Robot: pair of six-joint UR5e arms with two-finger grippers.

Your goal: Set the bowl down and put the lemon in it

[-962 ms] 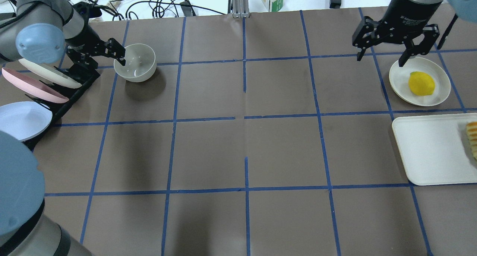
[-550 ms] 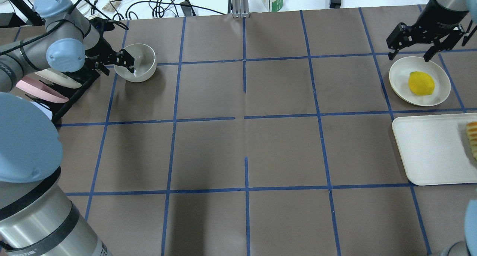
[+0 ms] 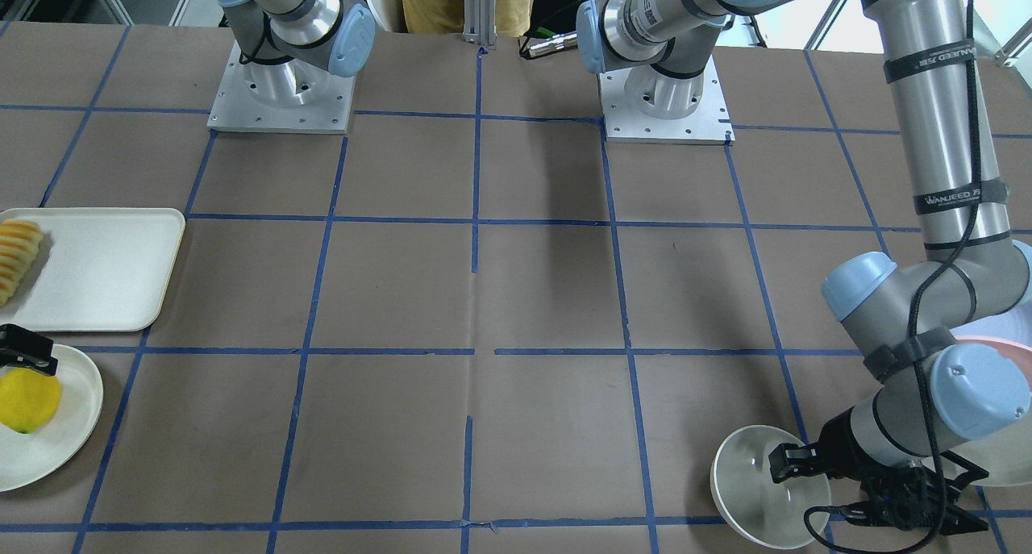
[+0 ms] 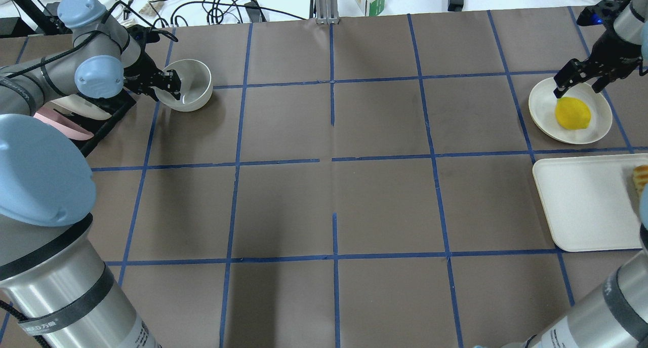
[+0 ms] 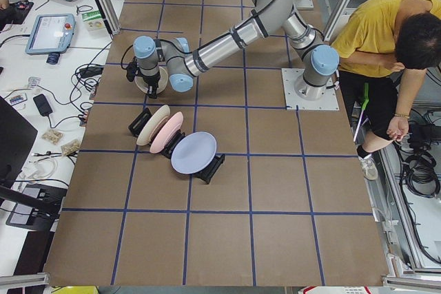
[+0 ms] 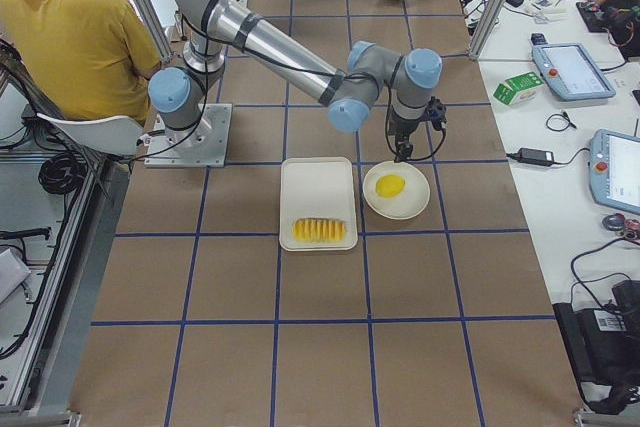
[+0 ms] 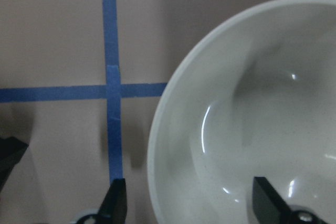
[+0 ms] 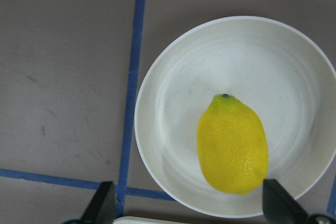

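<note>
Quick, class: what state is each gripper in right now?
Left gripper: open, astride the bowl rim, holding nothing.
Right gripper: open above the lemon, holding nothing.

Black left gripper (image 4: 172,84): the bowl (image 4: 192,87) at its fingers is glossy off-white, plain. Black right gripper (image 4: 578,88): the lemon (image 4: 572,113) under it is bright yellow with a small green tip, on a white, faintly speckled plate (image 4: 600,127). Near that, a cream tray (image 4: 582,206) and yellow-orange striped slices (image 3: 18,252). Table (image 4: 385,206) brown, blue tape grid. Beside the left gripper, a black rack (image 4: 109,116): cream plate (image 5: 153,123), pink plate (image 5: 169,132), pale blue plate (image 5: 193,153).
</note>
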